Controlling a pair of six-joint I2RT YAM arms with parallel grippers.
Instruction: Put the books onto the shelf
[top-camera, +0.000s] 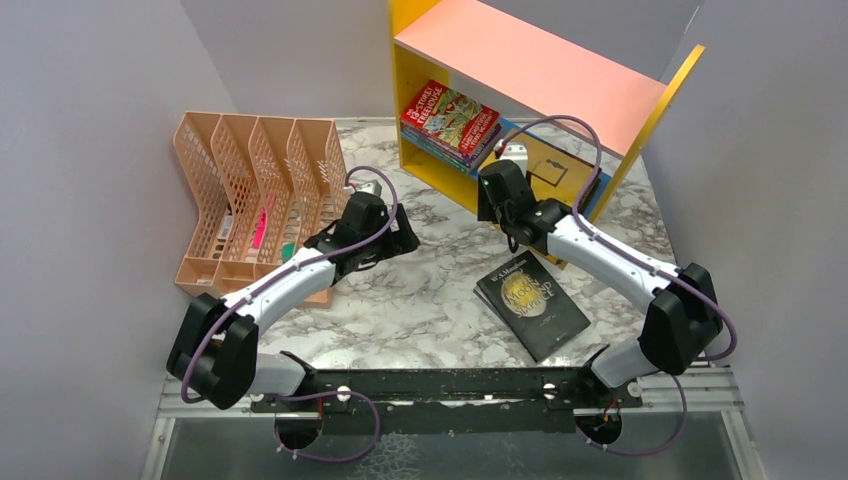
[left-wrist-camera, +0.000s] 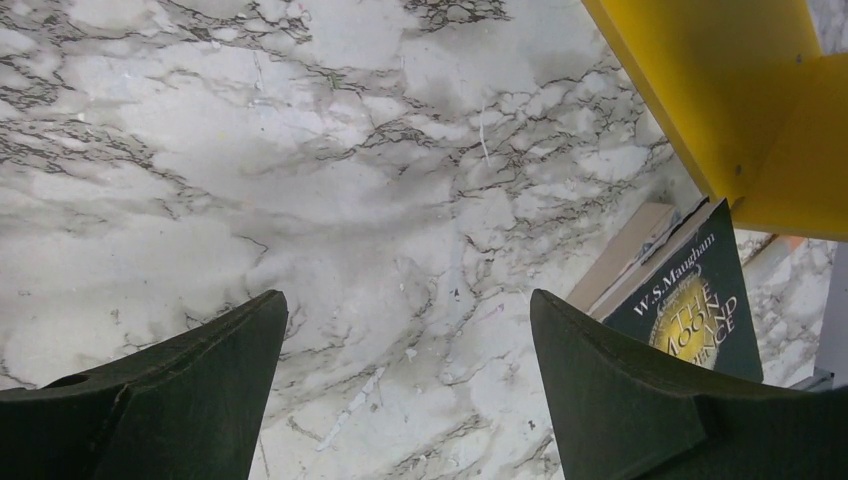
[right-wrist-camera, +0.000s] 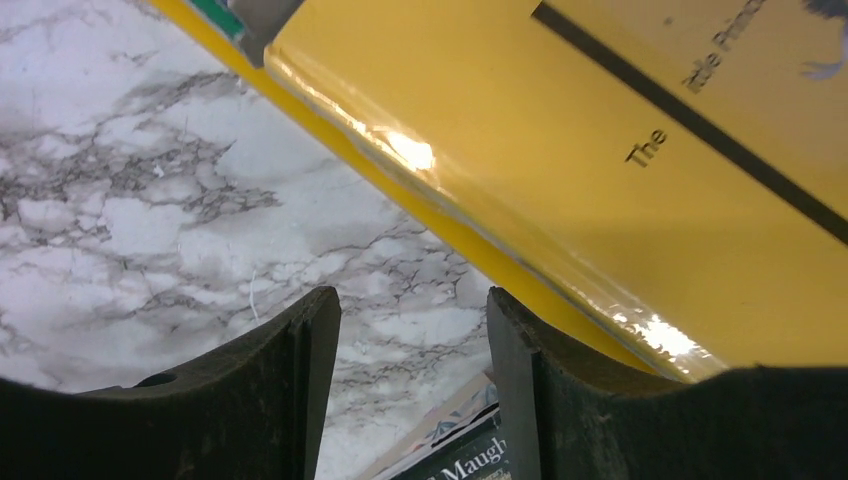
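The shelf (top-camera: 540, 65) stands at the back with a pink top, yellow sides and a blue lower board. A stack of cartoon-cover books (top-camera: 450, 122) lies on the lower board, and a mustard yellow book (top-camera: 548, 165) (right-wrist-camera: 620, 150) lies beside it. My right gripper (top-camera: 497, 192) (right-wrist-camera: 412, 310) hovers open and empty just in front of the yellow book. A black book (top-camera: 532, 300) (left-wrist-camera: 690, 310) rests on the table on top of another book (left-wrist-camera: 625, 265). My left gripper (top-camera: 398, 236) (left-wrist-camera: 408, 310) hangs wide open over bare marble, left of the black book.
A peach mesh file rack (top-camera: 255, 200) stands at the back left, close behind my left arm. The shelf's yellow side panel (left-wrist-camera: 740, 90) rises just beyond the black book. Grey walls close in on both sides.
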